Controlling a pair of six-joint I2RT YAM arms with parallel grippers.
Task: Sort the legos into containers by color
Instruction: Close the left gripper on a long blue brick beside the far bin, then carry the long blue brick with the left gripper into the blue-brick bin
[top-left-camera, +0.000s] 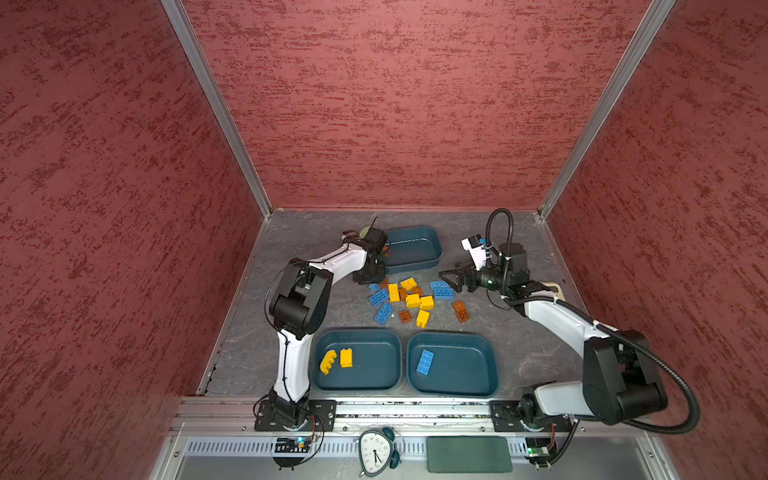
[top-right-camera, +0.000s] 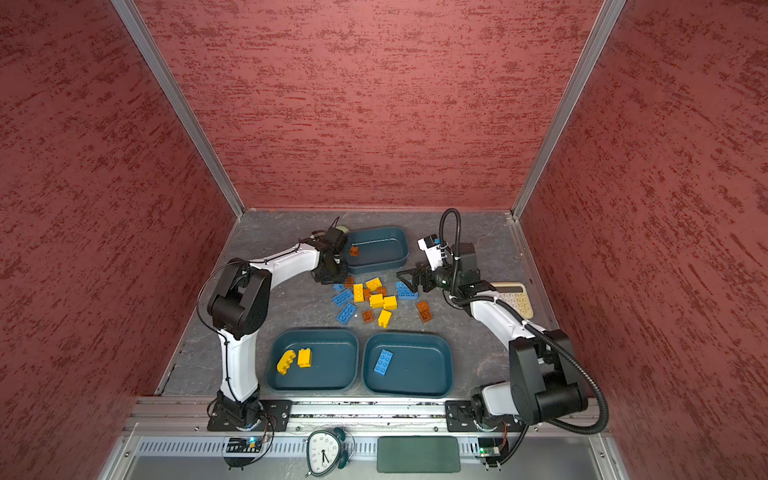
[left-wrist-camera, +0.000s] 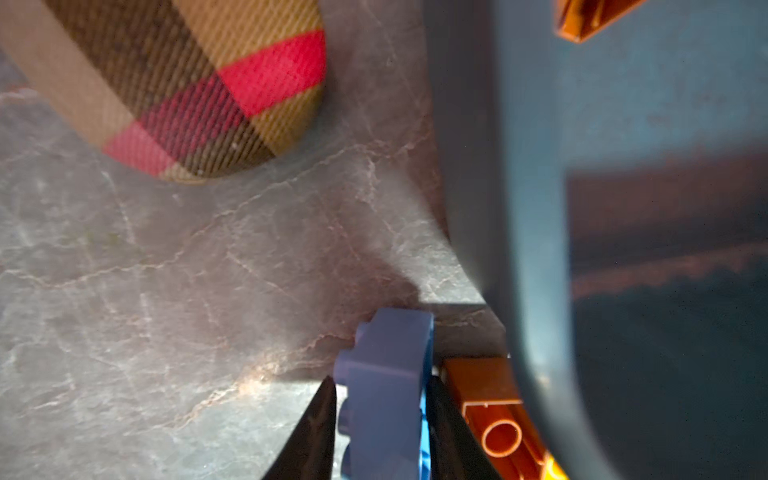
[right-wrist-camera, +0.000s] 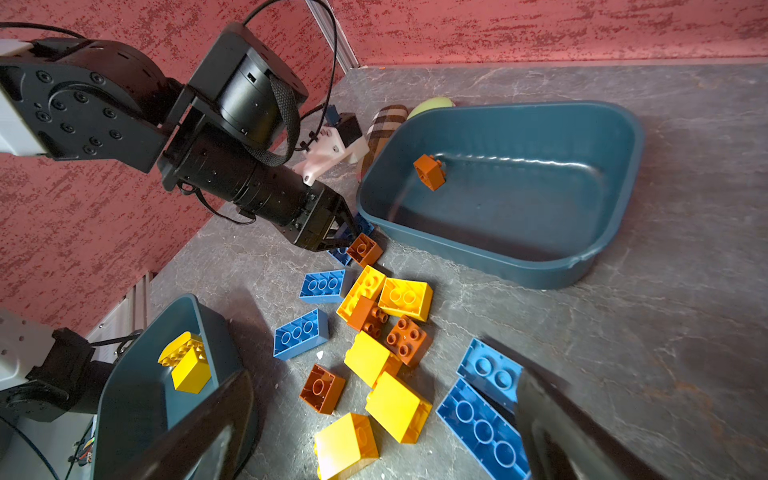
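Loose yellow, blue and brown legos (top-left-camera: 413, 299) lie in a pile mid-table. My left gripper (left-wrist-camera: 381, 380) is at the pile's far left edge, part open around a small blue lego (left-wrist-camera: 386, 353) standing on edge, close beside the far container (top-left-camera: 415, 249). A brown lego (left-wrist-camera: 494, 407) lies against it. That far container holds one brown lego (top-right-camera: 354, 250). The near left container (top-left-camera: 374, 361) has two yellow legos (top-left-camera: 336, 360); the near right container (top-left-camera: 461, 365) has one blue lego (top-left-camera: 425, 362). My right gripper (right-wrist-camera: 382, 436) hangs open over the pile's right side, above two blue legos (right-wrist-camera: 482, 411), holding nothing.
A plaid case (left-wrist-camera: 178, 83) and a green puck (right-wrist-camera: 430, 106) lie behind the left gripper, left of the far container. A calculator (top-right-camera: 513, 297) sits under the right arm. An alarm clock (top-left-camera: 378, 451) and a dark green pad (top-left-camera: 468, 454) rest on the front shelf.
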